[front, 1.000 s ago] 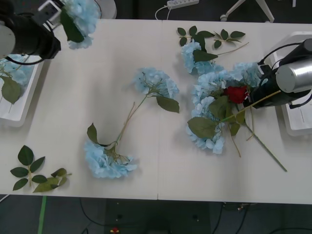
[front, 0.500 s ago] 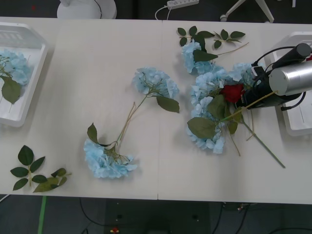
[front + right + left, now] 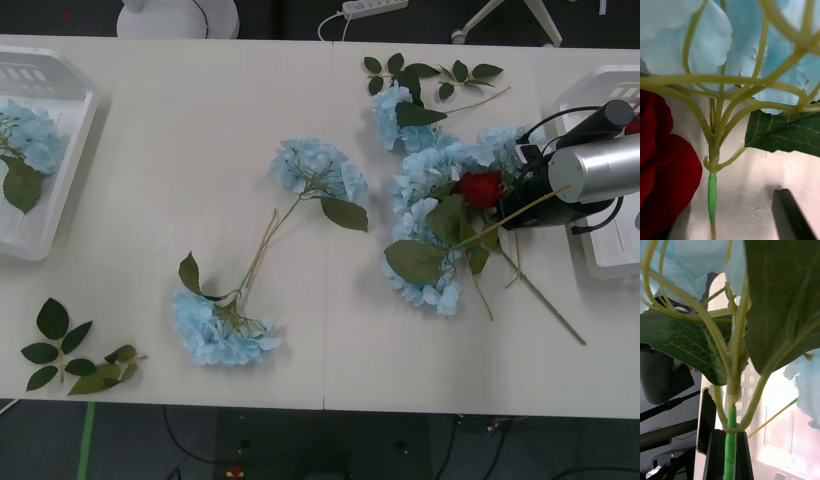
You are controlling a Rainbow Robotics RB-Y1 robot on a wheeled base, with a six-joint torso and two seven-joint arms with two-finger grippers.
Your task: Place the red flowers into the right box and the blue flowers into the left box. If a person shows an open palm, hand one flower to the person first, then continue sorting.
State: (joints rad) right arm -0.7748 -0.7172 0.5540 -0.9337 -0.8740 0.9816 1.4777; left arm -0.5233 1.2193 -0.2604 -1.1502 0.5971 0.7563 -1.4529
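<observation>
A red flower [image 3: 483,188] lies on a heap of blue flowers [image 3: 430,180] at the table's right. My right gripper [image 3: 520,195] is down in that heap just right of the red bloom [image 3: 662,180]. It is open: a blue flower's stem [image 3: 712,195] runs between its jaws, and the one black finger [image 3: 790,217] that shows stands clear of it. My left gripper [image 3: 730,437] is shut on the green stem of another blue flower [image 3: 688,262]. The left box [image 3: 60,200] holds one blue flower [image 3: 25,135]. The right box [image 3: 610,260] is partly behind the right arm.
Two joined blue flowers [image 3: 318,168] [image 3: 220,330] lie mid-table. Bloomless leaf sprigs sit at the front left [image 3: 70,355] and back right [image 3: 430,72]. A power strip [image 3: 375,7] and a white round base [image 3: 175,18] lie beyond the far edge.
The left arm, holding a blue flower at the far left, has gone out of the front view. The right gripper and the red bloom have shifted slightly.
</observation>
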